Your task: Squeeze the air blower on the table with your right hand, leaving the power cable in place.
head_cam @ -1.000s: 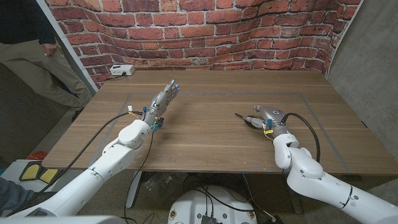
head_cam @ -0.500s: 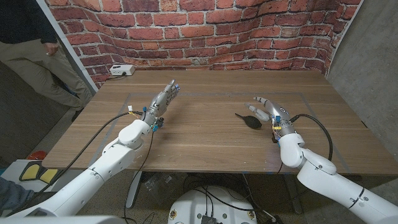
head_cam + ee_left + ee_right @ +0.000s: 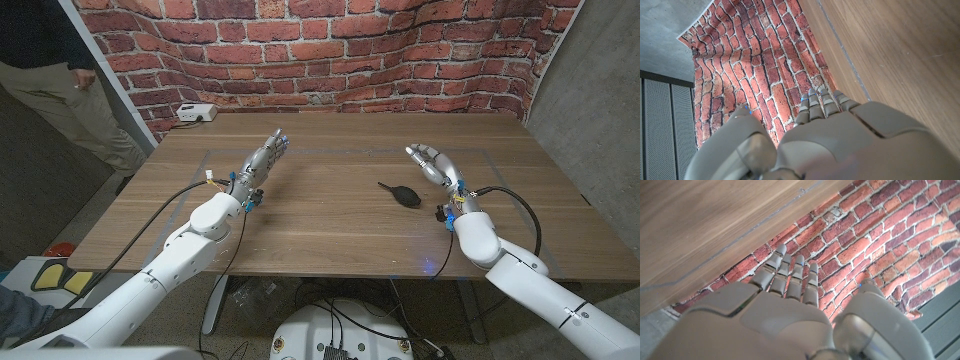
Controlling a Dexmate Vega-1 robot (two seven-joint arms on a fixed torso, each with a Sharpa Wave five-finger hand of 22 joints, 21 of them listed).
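Air blower (image 3: pixel 402 193) on table (image 3: pixel 330 235); right robot hand (image 3: pixel 432 162) beside, empty

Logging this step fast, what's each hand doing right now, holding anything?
Left hand: open, fingers extended, holding nothing.
Right hand: open, raised beside the air blower, not touching it.

Black blower on brown wood, red brick behind.

The blower (image 3: pixel 402 193) just beside the right hand's (image 3: pixel 432 163) fingers (image 3: pixel 418 153) is plain black; both hands are pale grey, the left hand (image 3: pixel 262 160) on a white arm (image 3: pixel 200 230). The tabletop (image 3: pixel 330 225) is brown woodgrain. Beyond the fingers, the wall (image 3: pixel 330 50) shows red brick with pale mortar; the box (image 3: pixel 195 113) is white.
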